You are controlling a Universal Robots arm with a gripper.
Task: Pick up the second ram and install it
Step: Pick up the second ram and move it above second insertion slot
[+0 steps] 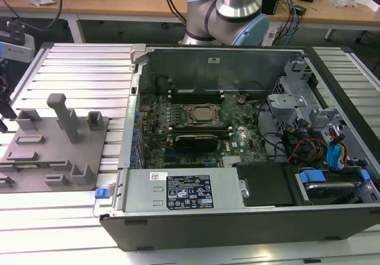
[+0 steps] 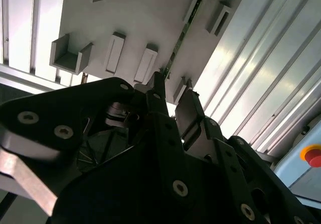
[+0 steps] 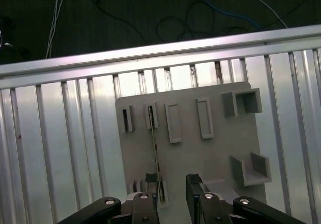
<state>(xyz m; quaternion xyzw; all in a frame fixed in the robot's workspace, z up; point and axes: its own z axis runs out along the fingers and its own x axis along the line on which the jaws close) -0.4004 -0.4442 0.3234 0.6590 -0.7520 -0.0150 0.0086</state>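
**Since it stands on edge, the ram offers only its flat faces to a grip**

While the black two-fingered end effector [image 3: 173,186] hangs over the pale grey slotted fixture plate [image 3: 200,158], its fingers [image 3: 194,184] are apart and clamped on nothing. The second ram [image 3: 154,143], a long, thin green circuit-board stick, stands on its long edge in narrow holders on that plate. The plate rests on the ribbed aluminium surface [image 3: 50,148]. In the first wrist view the stick shows edge-on as a slim line. Its near end lies in the gap between the fingers, close against one and clear of the other. Whether that finger touches it I cannot tell.

In the exterior view the plate sits to the exterior view's left of the open black computer case [image 1: 178,232], the two side by side on the same surface.

By its look the stick should be very light and stiff. It is probably also brittle, and would snap or chip rather than bend if twisted. Its smooth faces give little friction, so a light pinch may let it slide. The safest hold is likely across the two broad faces near the upper edge and about midway along, away from the lower contact edge. A hold far toward one end would probably let it tilt and bind in the holders.
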